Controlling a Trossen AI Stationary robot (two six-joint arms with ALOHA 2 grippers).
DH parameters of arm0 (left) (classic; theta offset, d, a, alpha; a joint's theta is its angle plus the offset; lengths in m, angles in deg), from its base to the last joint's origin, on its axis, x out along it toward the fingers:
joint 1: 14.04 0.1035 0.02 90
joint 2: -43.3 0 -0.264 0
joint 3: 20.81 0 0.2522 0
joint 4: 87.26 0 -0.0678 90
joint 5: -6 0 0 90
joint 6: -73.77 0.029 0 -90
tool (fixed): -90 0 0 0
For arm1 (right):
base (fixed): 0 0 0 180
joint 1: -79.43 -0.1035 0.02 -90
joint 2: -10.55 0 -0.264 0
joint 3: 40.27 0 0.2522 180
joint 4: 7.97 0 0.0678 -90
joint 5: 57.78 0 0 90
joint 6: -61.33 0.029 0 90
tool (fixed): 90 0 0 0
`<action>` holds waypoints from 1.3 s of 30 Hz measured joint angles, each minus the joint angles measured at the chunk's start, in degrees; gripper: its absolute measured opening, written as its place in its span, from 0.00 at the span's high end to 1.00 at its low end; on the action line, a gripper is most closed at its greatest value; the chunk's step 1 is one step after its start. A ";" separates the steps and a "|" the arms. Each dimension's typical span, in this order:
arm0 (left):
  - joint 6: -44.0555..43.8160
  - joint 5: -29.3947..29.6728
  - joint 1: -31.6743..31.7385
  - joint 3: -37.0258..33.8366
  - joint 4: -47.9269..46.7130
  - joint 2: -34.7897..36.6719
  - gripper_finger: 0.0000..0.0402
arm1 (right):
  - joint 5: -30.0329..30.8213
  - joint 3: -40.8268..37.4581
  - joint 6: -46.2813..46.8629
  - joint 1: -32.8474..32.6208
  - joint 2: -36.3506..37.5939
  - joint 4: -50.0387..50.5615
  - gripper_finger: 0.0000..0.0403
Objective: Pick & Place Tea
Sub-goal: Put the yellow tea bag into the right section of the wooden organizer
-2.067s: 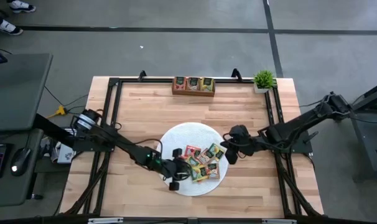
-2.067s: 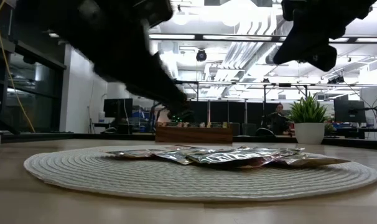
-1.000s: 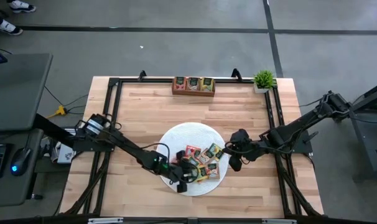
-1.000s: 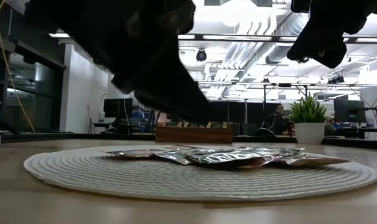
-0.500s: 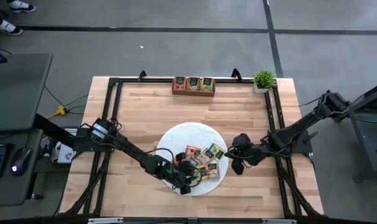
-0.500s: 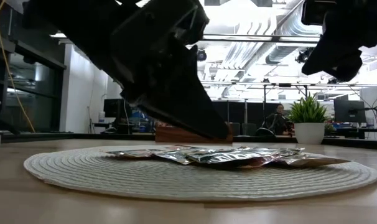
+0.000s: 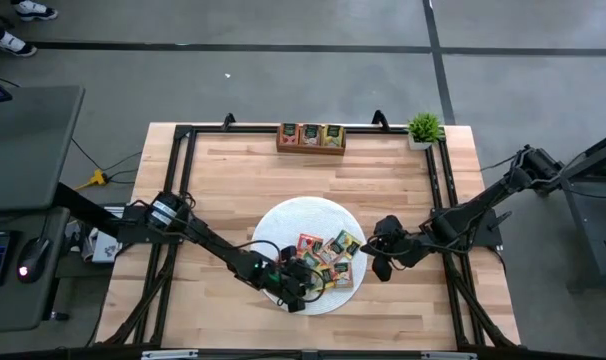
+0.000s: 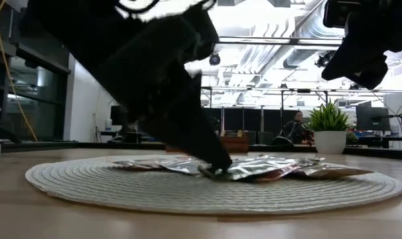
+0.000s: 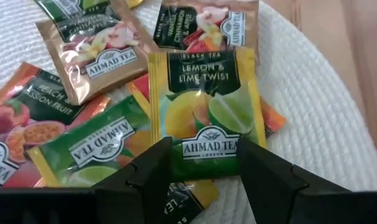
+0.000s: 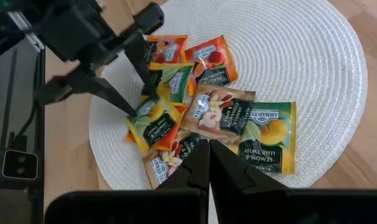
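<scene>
Several tea packets (image 7: 328, 262) in red, orange, yellow and green lie overlapping on the round white mat (image 7: 283, 222). My left gripper (image 9: 204, 171) is open and low over the pile's near side. Its fingers stand either side of a yellow lemon-and-lime packet (image 9: 204, 106), which lies flat on top of other packets. In the low view its fingertip (image 8: 217, 169) is down at the level of the packets (image 8: 274, 167). My right gripper (image 10: 208, 165) is shut, holds nothing, and hovers raised (image 8: 363, 66) beside the mat's right rim (image 7: 380, 262). My left gripper comes slanting down from above, from the table's left. Its open fingers (image 9: 152, 171) stand at the two side edges of the yellow packet's label end (image 9: 204, 149). In the low view a tip reaches the pile; whether it touches this packet I cannot tell.
A brown wooden tray (image 7: 310, 148) with packets in its compartments stands at the table's far edge, and a small potted plant (image 7: 424, 128) is at the far right corner. A black frame (image 7: 183, 180) runs along the table's sides. Bare wood lies between mat and tray.
My left gripper has moved a little toward the table's right over the mat's near side. It has come down until its fingertips are at the packets. My right gripper has moved slightly toward the table's near side and come down a little. The packets have stayed where they were.
</scene>
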 joint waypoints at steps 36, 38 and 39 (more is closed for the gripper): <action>-2.42 2.54 -0.41 1.20 -1.65 -3.69 0.56 | -16.59 0.31 25.19 4.15 -28.55 -37.50 0.54; -2.42 2.57 -0.41 1.18 -1.49 -3.69 0.56 | -16.71 0.31 26.02 4.37 -28.81 -37.66 0.54; -2.42 2.59 -0.41 1.18 -1.49 -3.69 0.56 | -16.66 0.31 26.47 4.48 -28.81 -37.73 0.54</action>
